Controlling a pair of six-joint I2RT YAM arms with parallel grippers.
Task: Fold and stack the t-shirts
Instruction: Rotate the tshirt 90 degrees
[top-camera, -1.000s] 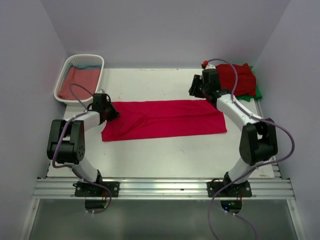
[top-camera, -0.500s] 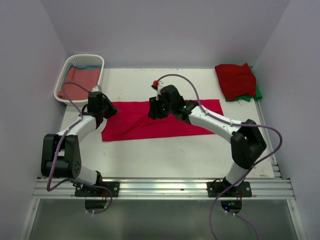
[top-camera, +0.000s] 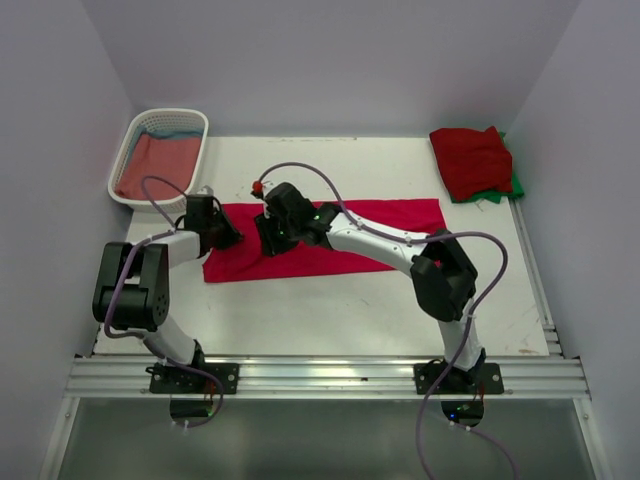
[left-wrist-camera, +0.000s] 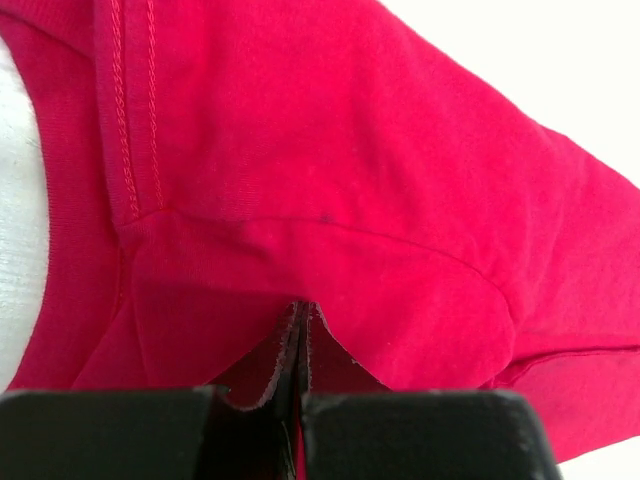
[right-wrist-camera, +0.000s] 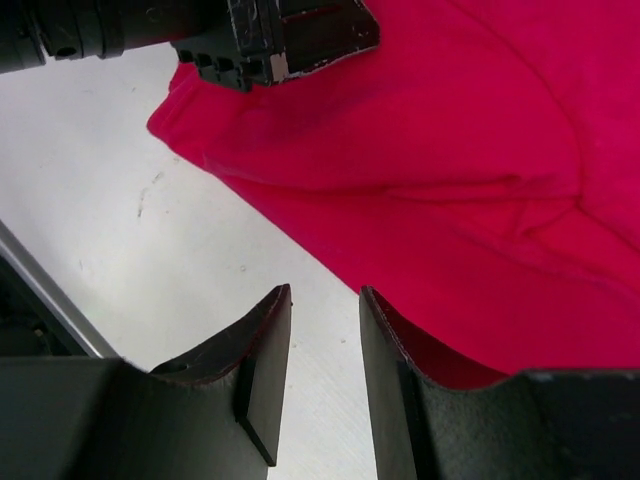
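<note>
The left gripper (left-wrist-camera: 300, 400) is shut and empty at the left end of the crimson t-shirt (top-camera: 320, 258), lying flat on the table (top-camera: 300, 320), probably to anchor it; the right gripper (right-wrist-camera: 325, 335) hovers beside, fingers spread, seemingly ready to take the near edge

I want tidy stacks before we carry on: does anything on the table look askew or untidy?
In the far right corner the dark red tee sits skewed on the green tee, which pokes out at its right edge. The crimson tee lies nearly smooth under the left pincer.
</note>
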